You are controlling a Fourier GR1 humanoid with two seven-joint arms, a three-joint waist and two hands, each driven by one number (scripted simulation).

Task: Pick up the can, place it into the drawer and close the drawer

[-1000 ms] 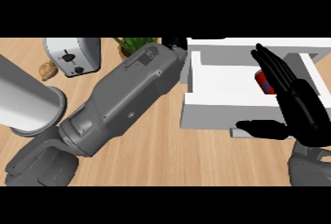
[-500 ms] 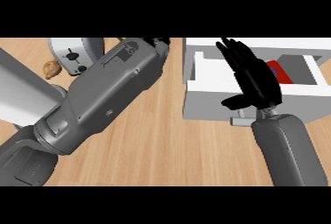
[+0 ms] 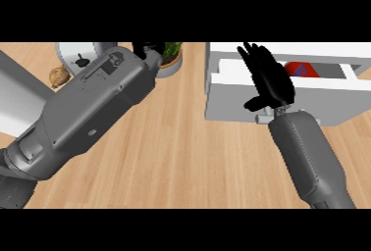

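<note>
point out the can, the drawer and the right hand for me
can point(image 3: 302, 69), head view, on its red side showing inside the drawer
drawer point(image 3: 232, 100), head view, on its white front wall
right hand point(image 3: 272, 81), head view, on the black palm held over the drawer, fingers straight

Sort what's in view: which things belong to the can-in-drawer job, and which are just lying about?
Job: can, in the open drawer; right hand, fingers straight over the drawer.
Lying about: potted plant; brown thing at left edge; white appliance.
</note>
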